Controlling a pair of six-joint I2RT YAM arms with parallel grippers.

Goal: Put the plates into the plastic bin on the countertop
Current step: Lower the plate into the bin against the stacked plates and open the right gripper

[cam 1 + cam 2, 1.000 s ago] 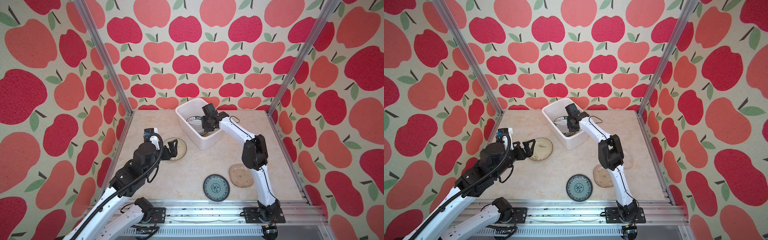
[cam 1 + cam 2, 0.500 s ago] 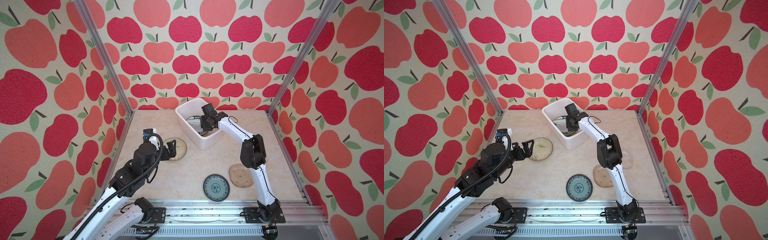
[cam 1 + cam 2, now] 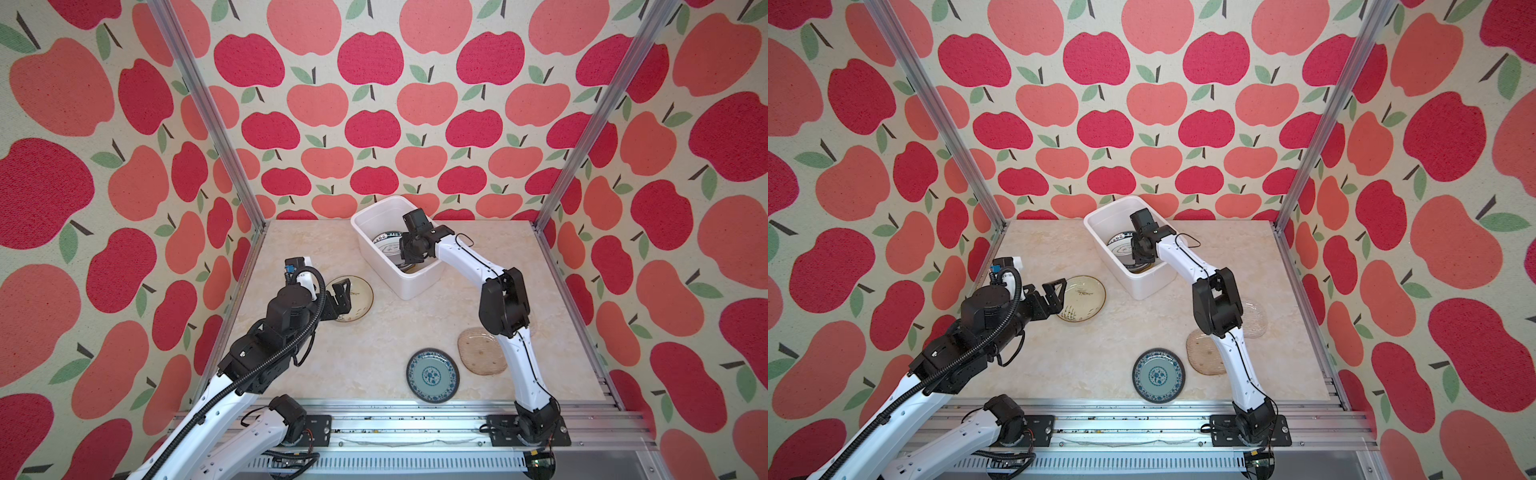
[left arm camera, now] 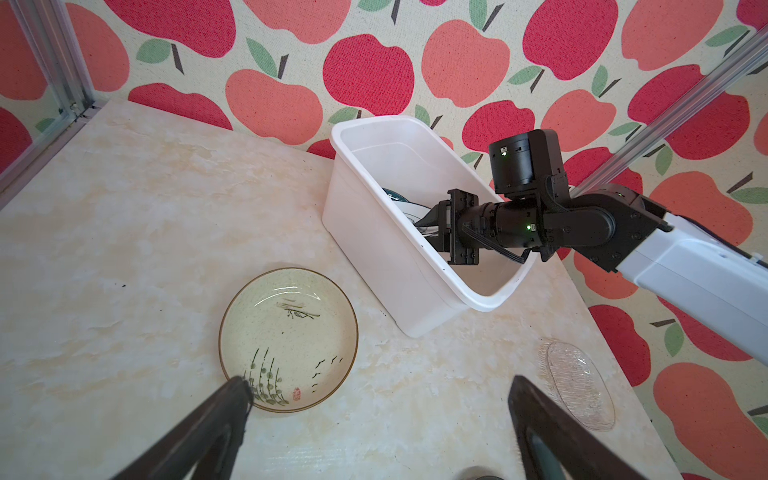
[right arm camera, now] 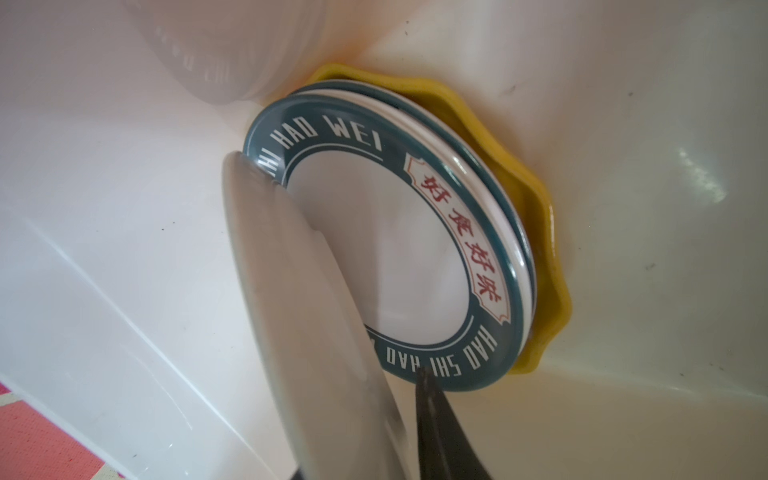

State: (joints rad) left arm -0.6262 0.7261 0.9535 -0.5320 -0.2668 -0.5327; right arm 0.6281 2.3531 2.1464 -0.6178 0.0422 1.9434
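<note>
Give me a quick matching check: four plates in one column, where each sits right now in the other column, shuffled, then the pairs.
1. cream round plate with painted reeds
2. blue-patterned round plate
3. white round plate with dark lettered rim
4. beige oval plate

A. inside the white plastic bin
B. partly hidden behind the right arm
C. on the countertop, closest to the front aluminium rail
D. beside the open left end effector

Pairs: 1-D, 2-C, 3-A, 4-B

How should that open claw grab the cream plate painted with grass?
I'd pinch the cream plate by its upturned rim nearest the left gripper, one finger over the lip, one beneath. It lies flat on the countertop, so only the rim offers a hold.
</note>
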